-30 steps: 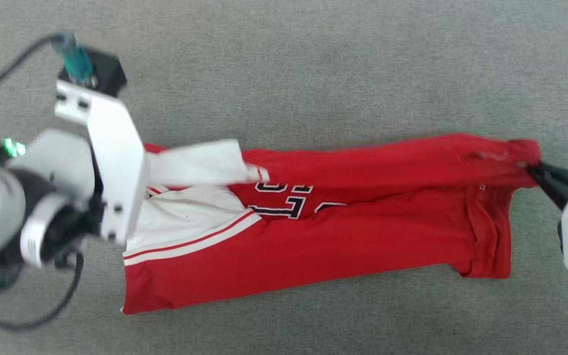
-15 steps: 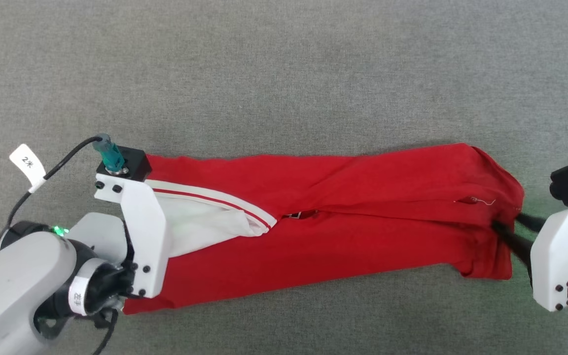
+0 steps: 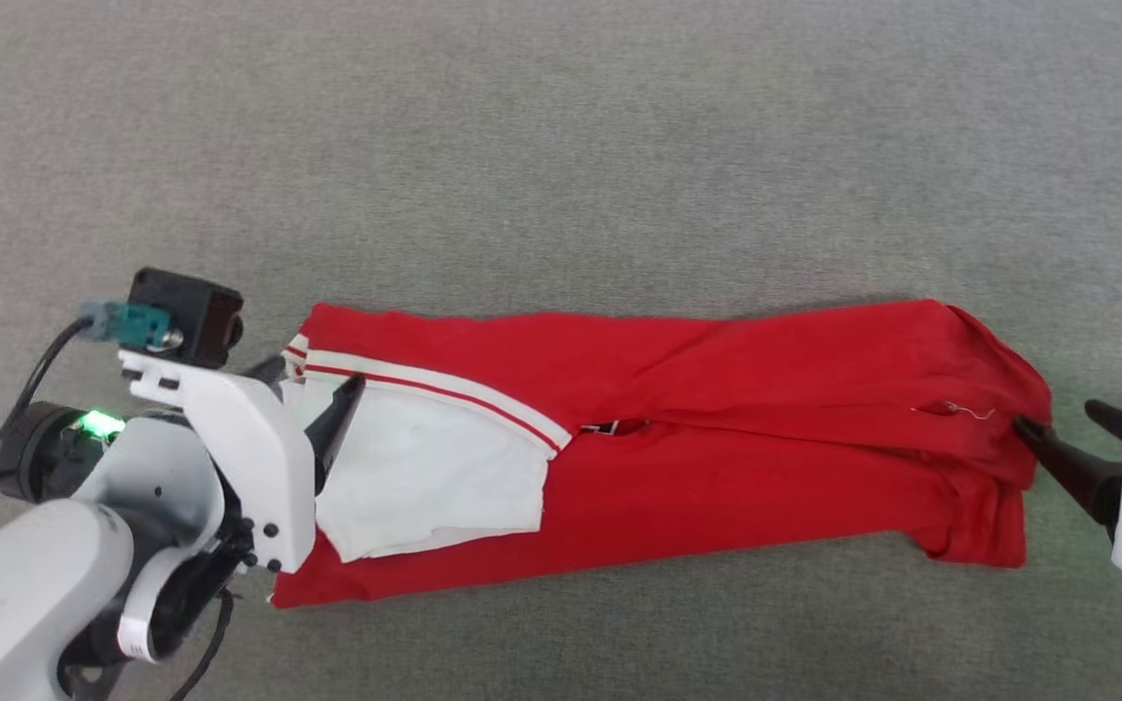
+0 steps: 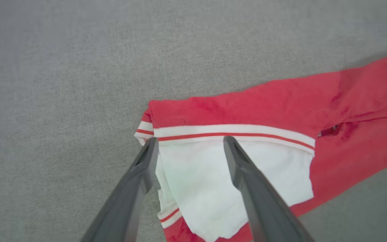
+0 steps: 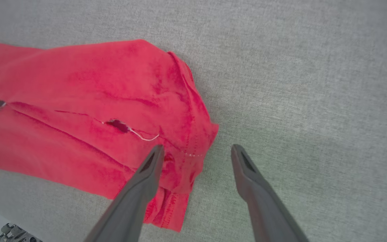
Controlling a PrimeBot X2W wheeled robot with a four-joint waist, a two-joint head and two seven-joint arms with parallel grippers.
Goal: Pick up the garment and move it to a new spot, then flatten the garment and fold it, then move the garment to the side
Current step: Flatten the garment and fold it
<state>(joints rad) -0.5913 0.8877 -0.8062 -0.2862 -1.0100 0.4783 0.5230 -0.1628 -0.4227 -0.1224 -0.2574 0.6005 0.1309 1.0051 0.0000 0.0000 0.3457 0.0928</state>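
On the grey surface [image 3: 561, 146] my left hand [image 4: 190, 139] is spread wide, gripping nothing, over the white end of the garment [image 3: 717, 438]. My right hand [image 5: 197, 147] gapes empty at its red end. The garment lies flat between them.

One garment [image 3: 736, 458], one left end effector [image 4: 190, 139], one right end effector [image 5: 197, 147].

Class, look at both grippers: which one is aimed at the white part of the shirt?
The left gripper: open, it points at the white sleeve of the garment, while the right gripper sits at the all-red end.
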